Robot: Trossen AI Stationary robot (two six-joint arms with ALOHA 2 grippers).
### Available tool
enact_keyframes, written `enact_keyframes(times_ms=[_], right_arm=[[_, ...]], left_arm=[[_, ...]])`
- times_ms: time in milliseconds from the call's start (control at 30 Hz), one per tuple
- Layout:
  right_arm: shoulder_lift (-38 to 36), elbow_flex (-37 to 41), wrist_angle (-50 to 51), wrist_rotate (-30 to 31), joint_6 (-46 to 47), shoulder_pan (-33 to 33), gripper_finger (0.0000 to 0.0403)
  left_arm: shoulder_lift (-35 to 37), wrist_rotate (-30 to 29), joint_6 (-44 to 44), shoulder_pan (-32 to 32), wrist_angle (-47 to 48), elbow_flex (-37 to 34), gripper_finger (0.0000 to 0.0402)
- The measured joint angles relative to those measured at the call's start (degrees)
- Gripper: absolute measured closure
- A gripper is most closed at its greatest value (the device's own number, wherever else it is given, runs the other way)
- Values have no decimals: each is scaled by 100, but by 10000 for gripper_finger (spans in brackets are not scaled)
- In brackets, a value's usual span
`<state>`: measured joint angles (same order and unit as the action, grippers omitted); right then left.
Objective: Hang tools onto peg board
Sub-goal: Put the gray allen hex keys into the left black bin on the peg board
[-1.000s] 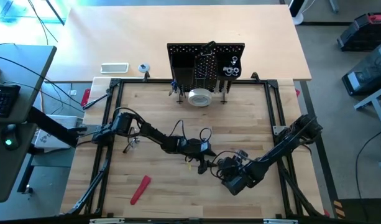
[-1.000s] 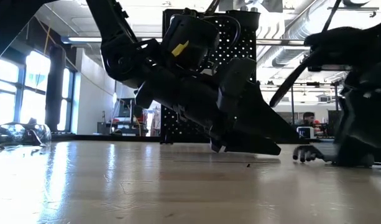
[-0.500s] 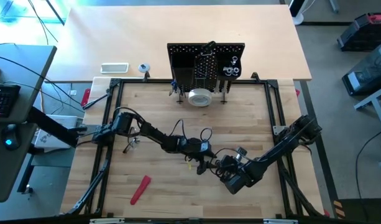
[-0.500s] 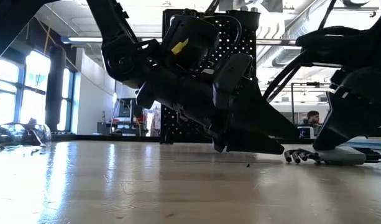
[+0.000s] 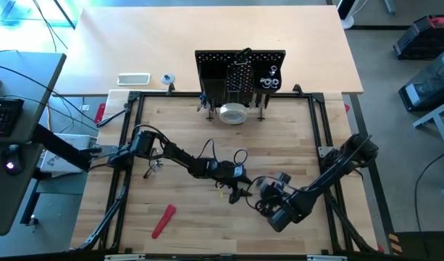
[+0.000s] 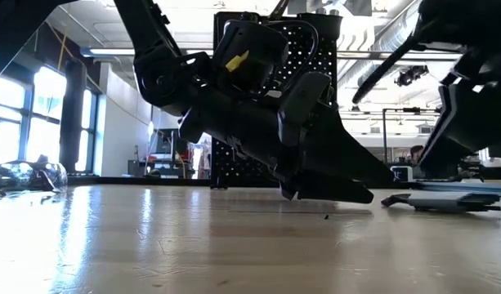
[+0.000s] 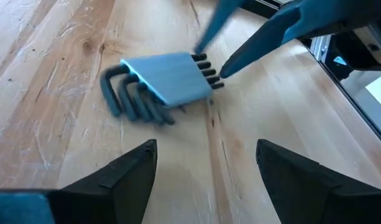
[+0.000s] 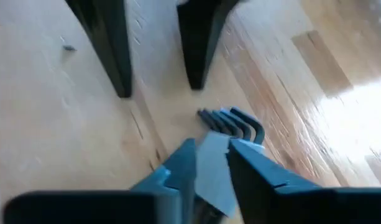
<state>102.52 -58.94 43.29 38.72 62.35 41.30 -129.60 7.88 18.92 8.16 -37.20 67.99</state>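
right tool (image 8: 210,163) was raised above a hex key set (image 7: 159,84) lying flat on the worktop (image 5: 185,138). left tool (image 7: 206,165) stood released just beside it. peg board (image 5: 240,72) stood well apart.

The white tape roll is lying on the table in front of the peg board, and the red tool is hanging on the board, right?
Not quite. The white tape roll does lie in front of the peg board, but the red tool is not hanging. The high view shows it lying flat on the table, near the front edge on the left.
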Motion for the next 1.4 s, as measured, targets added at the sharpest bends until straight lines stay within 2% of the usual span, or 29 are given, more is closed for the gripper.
enact_keyframes(times_ms=[233, 400, 500, 600, 733, 867, 967, 1167, 1400], right_arm=[[-1, -4, 491, -124, 656, 114, 206], [-14, 35, 578, -162, 1162, 122, 173], [-20, 292, 253, -174, 1598, 122, 171], [-18, 655, -569, -267, 1738, 107, 171], [-31, 940, -843, -232, 1989, 108, 171], [-57, 1202, -1206, -351, 1967, 52, 171], [-71, 1532, -1893, -292, 1697, 49, 175], [-76, 1797, -2272, 0, 1713, 75, 221], [-45, 1816, -2346, 131, 1574, 55, 275]], left_arm=[[0, -85, -84, 1, -7, 0, 134], [0, -143, -122, 0, -20, 0, 134], [0, -297, -186, 0, -5, 0, 134], [0, -376, -238, -1, -5, 0, 134], [0, -436, -310, 0, -1, 0, 134], [2, -639, -443, -1, 4, 0, 134], [2, -793, -468, -16, 8, 0, 134], [-54, -828, -458, -147, 86, 2, 134], [-248, -582, -362, -189, -232, 20, 134]])
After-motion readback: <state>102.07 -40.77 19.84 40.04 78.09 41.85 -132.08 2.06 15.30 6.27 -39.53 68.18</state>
